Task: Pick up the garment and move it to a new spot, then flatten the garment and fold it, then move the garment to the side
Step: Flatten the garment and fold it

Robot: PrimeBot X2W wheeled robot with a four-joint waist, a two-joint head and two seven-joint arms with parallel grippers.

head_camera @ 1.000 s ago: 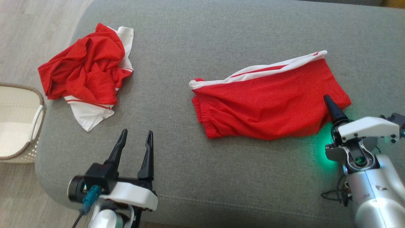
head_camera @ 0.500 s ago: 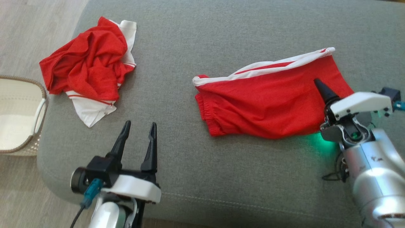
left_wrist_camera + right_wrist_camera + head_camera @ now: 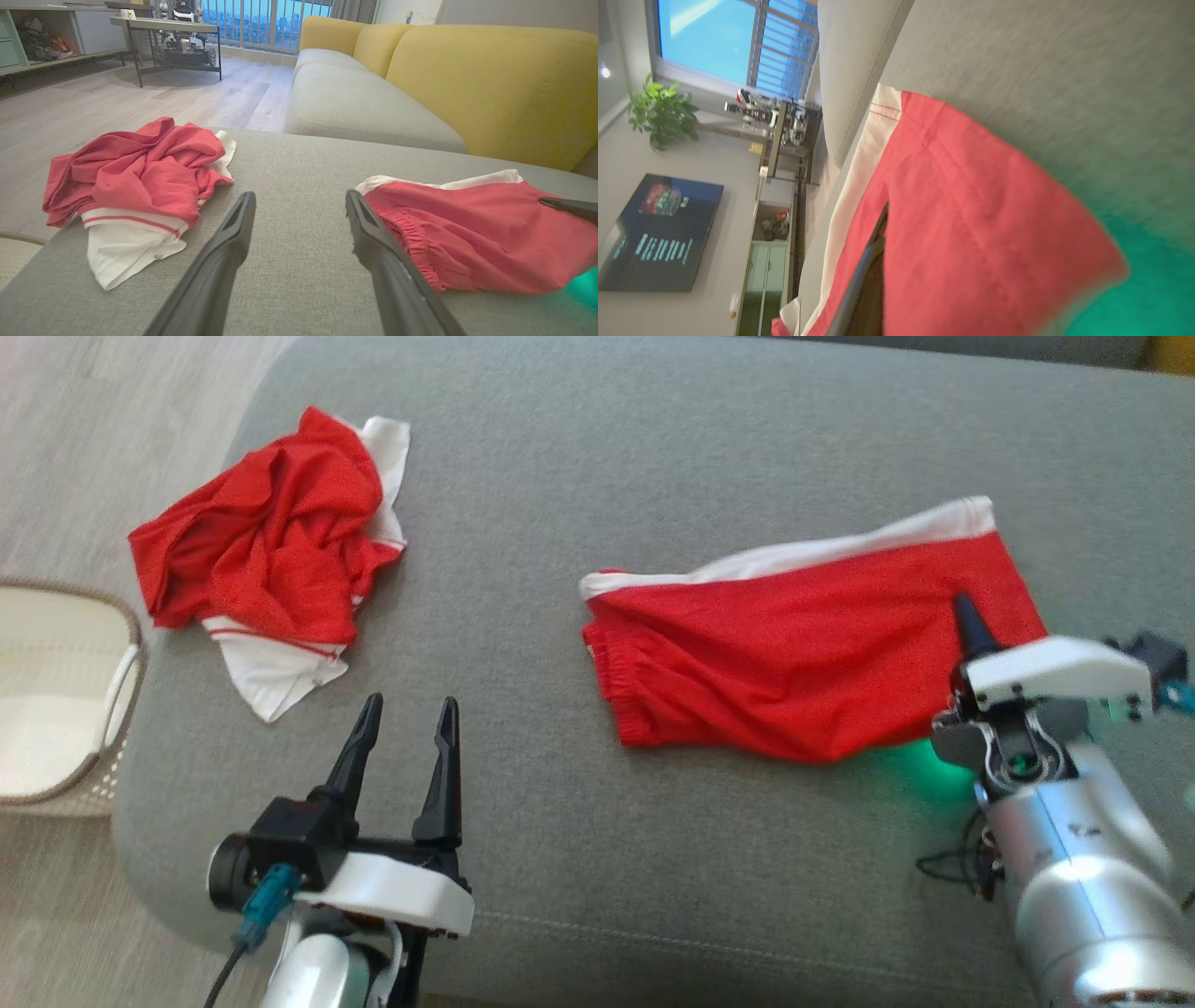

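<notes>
Head view: our right end effector [image 3: 963, 611] has just clamped the red shorts [image 3: 794, 653] at 3 o'clock. Our left end effector [image 3: 411, 702] stands apart; we think lifting can begin.

Red white-trimmed shorts [image 3: 803, 663] lie flat on the grey sofa [image 3: 653, 448].

Left tool [image 3: 411, 705] at lower left of head view, two dark fingers [image 3: 229, 242] pointing up-frame, spread wide, nothing between them. Left wrist [image 3: 308, 859] black and white, low at bottom edge. Right tool [image 3: 966, 616] at right-centre, tip pointing up-frame, slightly left, jaws pressed together; one finger visible from above. Silver right forearm [image 3: 1074, 887] rises from lower right corner.
</notes>
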